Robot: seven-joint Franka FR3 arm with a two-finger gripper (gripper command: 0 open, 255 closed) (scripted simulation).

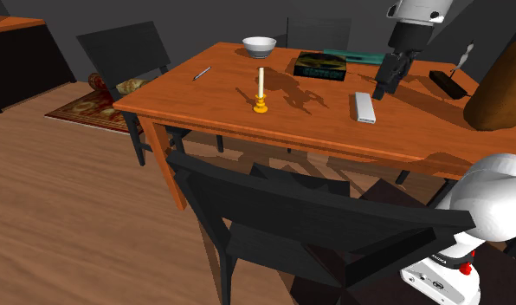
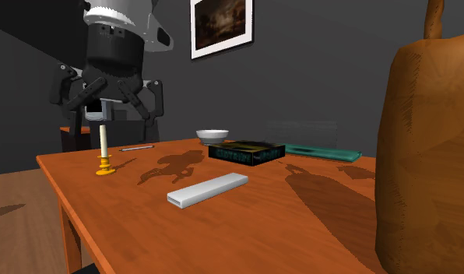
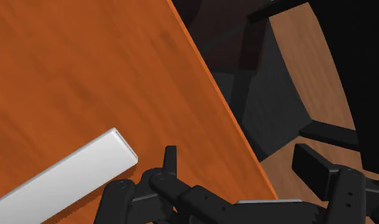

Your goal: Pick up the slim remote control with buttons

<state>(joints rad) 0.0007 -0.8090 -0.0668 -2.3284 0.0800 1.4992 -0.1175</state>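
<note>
Right, remote (image 1: 364,107) is a plain white bar lying flat on the table (image 1: 213,87), near the edge, just in front of the dark box (image 1: 322,66) and well to the shoulder view's right of the candle (image 1: 261,91). Gripper (image 1: 383,88) hangs high up, off its near end, no contact. Fingers (image 3: 344,191) are apart w/ nothing between 'em. Wrist view: remote's end sits just beside one finger. Bowl (image 1: 259,44) is at the far edge, brown bag (image 2: 429,156) by the other end.
</note>
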